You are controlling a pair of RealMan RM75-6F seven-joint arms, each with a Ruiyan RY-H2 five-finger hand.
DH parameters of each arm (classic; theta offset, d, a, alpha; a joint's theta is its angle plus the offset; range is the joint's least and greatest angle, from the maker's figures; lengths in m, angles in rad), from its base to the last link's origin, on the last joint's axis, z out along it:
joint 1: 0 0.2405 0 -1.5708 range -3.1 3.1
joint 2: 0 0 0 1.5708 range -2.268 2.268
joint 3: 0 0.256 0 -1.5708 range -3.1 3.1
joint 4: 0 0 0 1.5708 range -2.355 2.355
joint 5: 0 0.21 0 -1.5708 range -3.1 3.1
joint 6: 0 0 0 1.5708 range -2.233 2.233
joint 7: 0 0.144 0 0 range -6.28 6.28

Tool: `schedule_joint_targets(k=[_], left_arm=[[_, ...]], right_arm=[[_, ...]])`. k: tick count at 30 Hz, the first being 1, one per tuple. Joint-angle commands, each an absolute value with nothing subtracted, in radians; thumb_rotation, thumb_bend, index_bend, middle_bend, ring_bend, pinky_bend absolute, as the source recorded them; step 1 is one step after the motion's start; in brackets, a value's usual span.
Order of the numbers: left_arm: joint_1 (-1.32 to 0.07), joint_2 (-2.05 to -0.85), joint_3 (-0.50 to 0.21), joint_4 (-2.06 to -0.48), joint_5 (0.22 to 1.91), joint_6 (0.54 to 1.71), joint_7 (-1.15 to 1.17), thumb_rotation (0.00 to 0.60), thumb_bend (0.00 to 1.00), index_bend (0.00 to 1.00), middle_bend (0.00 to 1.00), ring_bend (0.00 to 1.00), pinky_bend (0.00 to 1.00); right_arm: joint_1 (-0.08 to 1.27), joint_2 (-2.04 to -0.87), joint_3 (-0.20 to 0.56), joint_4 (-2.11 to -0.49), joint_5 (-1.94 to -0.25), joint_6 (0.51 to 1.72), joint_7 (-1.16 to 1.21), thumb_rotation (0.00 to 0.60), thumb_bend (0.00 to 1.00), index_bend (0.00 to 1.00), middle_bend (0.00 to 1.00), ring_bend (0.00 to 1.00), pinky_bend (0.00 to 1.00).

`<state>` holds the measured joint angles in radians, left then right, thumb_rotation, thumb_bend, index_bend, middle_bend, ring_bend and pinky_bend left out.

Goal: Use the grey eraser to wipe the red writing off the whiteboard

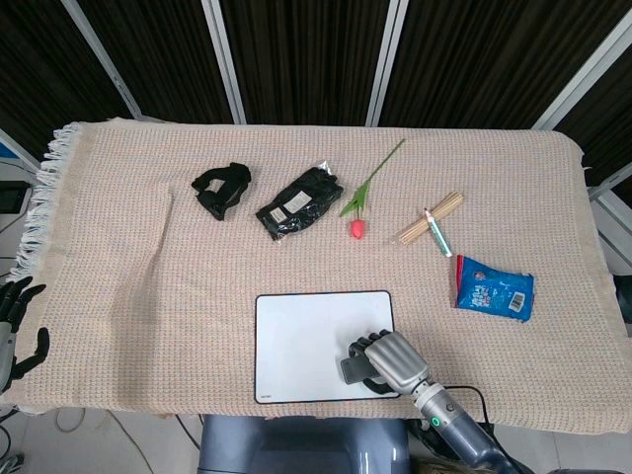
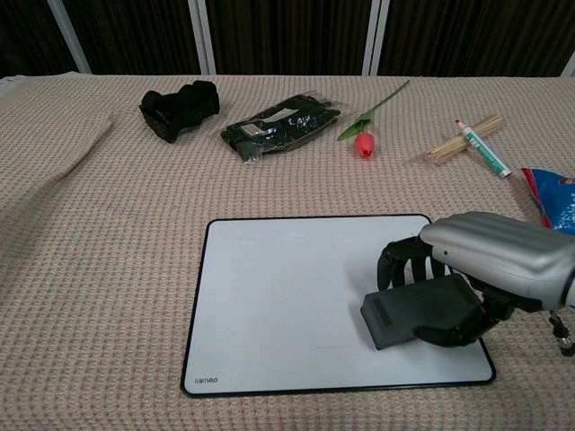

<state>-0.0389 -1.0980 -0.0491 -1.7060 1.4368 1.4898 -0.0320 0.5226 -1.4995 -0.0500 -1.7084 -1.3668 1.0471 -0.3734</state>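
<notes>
Right hand [image 2: 490, 269], fingers curled around grey eraser [image 2: 422, 310], pressing it flat on whiteboard [image 2: 287, 305] at near right corner; left hand [image 1: 15, 321] off-table, fingers spread, holding nothing.

Robotics laboratory test station: bench [image 1: 553, 390] draped in beige knitted cloth [image 1: 128, 286], backed by dark ribbed panels [image 1: 306, 59] in metal framing [image 1: 225, 59], with assorted unrelated props laid out.
</notes>
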Motion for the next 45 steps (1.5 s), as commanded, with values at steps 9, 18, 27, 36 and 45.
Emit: schedule_joint_targets(k=[9, 18, 27, 36, 45], left_arm=[[-0.038, -1.097, -0.049, -1.706, 1.437, 1.492, -0.033, 0.6, 0.53, 0.15, 0.05, 0.0, 0.05], [-0.039, -1.098, -0.049, -1.705, 1.436, 1.488, -0.032, 0.6, 0.53, 0.15, 0.05, 0.0, 0.05], [-0.038, -1.099, -0.048, -1.707, 1.439, 1.492, -0.028, 0.6, 0.53, 0.15, 0.05, 0.0, 0.05], [-0.038, -1.099, -0.047, -1.706, 1.44, 1.492, -0.027, 0.6, 0.53, 0.15, 0.05, 0.0, 0.06], [-0.038, -1.101, -0.047, -1.706, 1.44, 1.491, -0.022, 0.6, 0.53, 0.15, 0.05, 0.0, 0.06]], right_arm=[[0.567, -1.541, 0.039, -1.615, -1.303, 0.999, -0.353, 0.6, 0.45, 0.51, 0.5, 0.5, 0.45], [0.584, -1.539, 0.059, -1.583, -1.287, 0.98, -0.346, 0.6, 0.45, 0.51, 0.5, 0.5, 0.45], [0.599, -1.554, 0.077, -1.577, -1.278, 0.975, -0.342, 0.6, 0.45, 0.51, 0.5, 0.5, 0.45], [0.562, -1.51, 0.022, -1.626, -1.303, 0.998, -0.338, 0.6, 0.45, 0.51, 0.5, 0.5, 0.45], [0.532, -1.471, -0.017, -1.649, -1.338, 1.021, -0.33, 0.6, 0.45, 0.51, 0.5, 0.5, 0.45]])
